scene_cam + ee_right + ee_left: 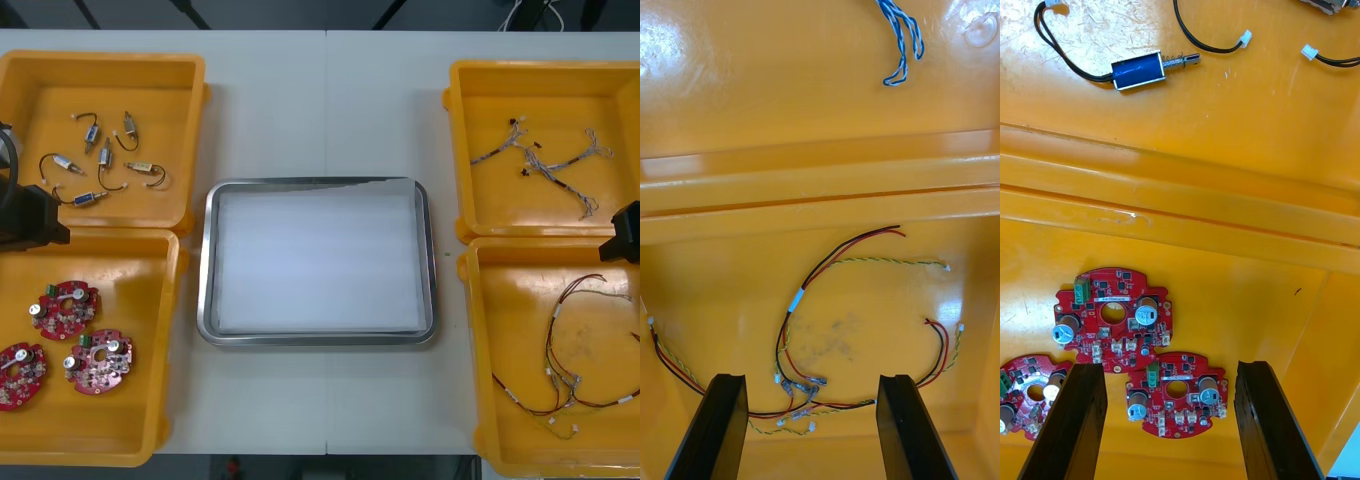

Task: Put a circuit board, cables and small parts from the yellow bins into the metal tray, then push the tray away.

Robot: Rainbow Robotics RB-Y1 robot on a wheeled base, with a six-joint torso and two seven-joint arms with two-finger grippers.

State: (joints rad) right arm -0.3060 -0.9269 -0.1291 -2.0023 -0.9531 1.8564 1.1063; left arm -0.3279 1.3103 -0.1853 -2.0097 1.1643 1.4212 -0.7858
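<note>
Metal tray (204,260): counter centre, white inside, nothing in it. Left arm (30,215): jaws apart above 3 circuit boards (1177,394) in the near left yellow bin (140,410), 1 board between them. Right arm (625,232): jaws apart over the red and yellow cable (809,281) in the near right yellow bin (478,340). Risk, we judge: boards lie close, so closing could clip 2; the looped cable could snag. Wrist views give us jaw spacing; the front view, the tray.
</note>
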